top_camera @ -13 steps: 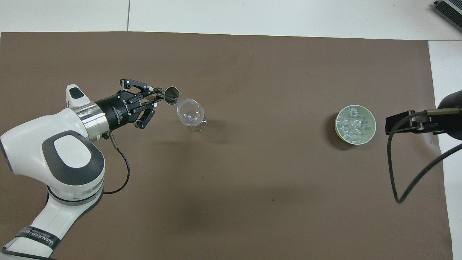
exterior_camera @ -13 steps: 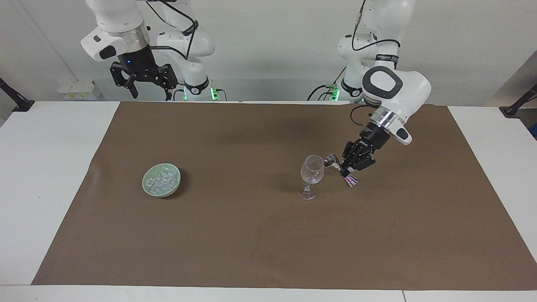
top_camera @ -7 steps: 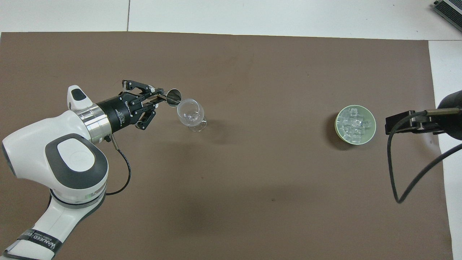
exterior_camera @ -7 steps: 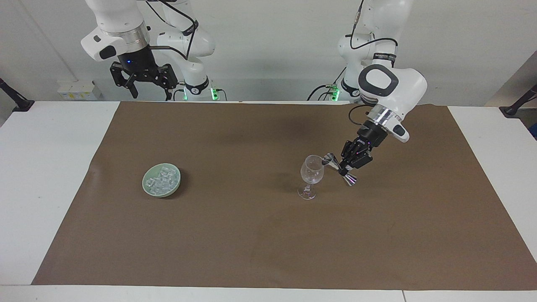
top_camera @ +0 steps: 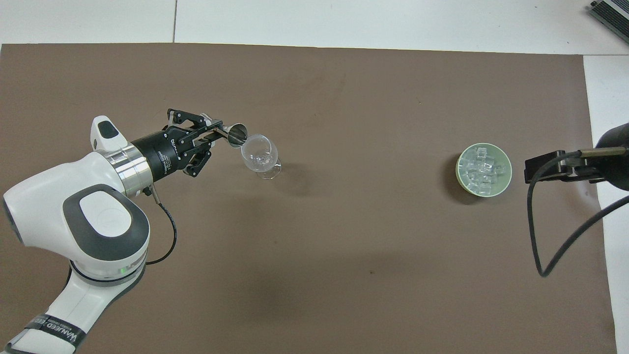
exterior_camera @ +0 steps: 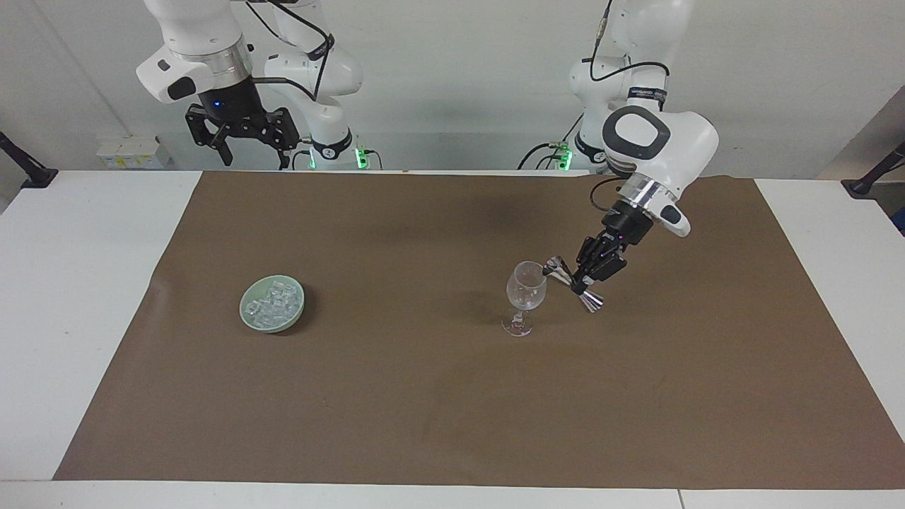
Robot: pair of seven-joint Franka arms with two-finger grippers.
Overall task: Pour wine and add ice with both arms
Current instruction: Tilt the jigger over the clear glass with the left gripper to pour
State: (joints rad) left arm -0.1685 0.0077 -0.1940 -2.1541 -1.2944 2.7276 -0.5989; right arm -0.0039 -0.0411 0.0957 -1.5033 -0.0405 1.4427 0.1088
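Beside the wine glass (exterior_camera: pixel 526 294), the left end effector (exterior_camera: pixel 574 282) is clenched on a tilted metal jigger (exterior_camera: pixel 571 283), whose mouth touches the rim. At nine o'clock of the glass in the facing view, ice (exterior_camera: pixel 271 303) fills a green bowl (exterior_camera: pixel 247 318). Up by its base, the right end effector (exterior_camera: pixel 252 150) waits, fingers spread, holding nothing.

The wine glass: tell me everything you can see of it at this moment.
The wine glass is clear, with a rounded bowl, a short stem and a round foot, and looks like glass. It stands upright on the brown mat, toward the left arm's end of the table. No liquid can be made out in it. A small metal measuring cup, held tilted in the shut left pincer, has its mouth at the glass's rim; whether they touch cannot be told. The bowl of ice sits well apart.
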